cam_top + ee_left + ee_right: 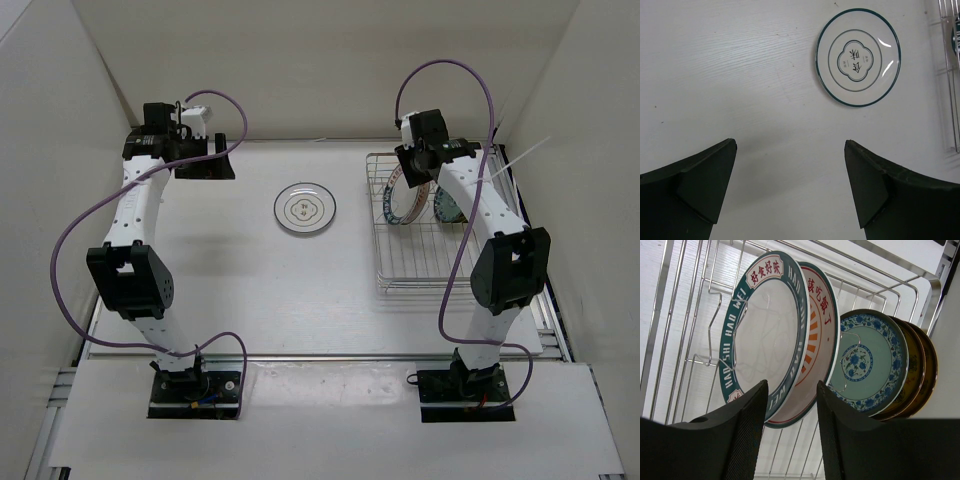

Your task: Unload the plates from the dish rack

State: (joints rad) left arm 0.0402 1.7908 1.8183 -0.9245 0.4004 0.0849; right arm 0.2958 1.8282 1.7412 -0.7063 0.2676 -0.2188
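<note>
Your right gripper (791, 390) is at the dish rack (415, 262), which sits by the surface's (230, 280) far-right corner. Its jaws are narrowed either side of the upper rims of the dark-rimmed plate (765, 335) and the orange-rayed plate (817, 340); can't tell if they're actually clamping. The teal plate (865, 365) and yellow-brown plates (920, 370) stand upright next to those, toward the right edge. Left gripper (791, 145): jaws wide, hanging near the far-left corner. One ringed white plate (858, 57) lies flat mid-surface, toward the far edge.
</note>
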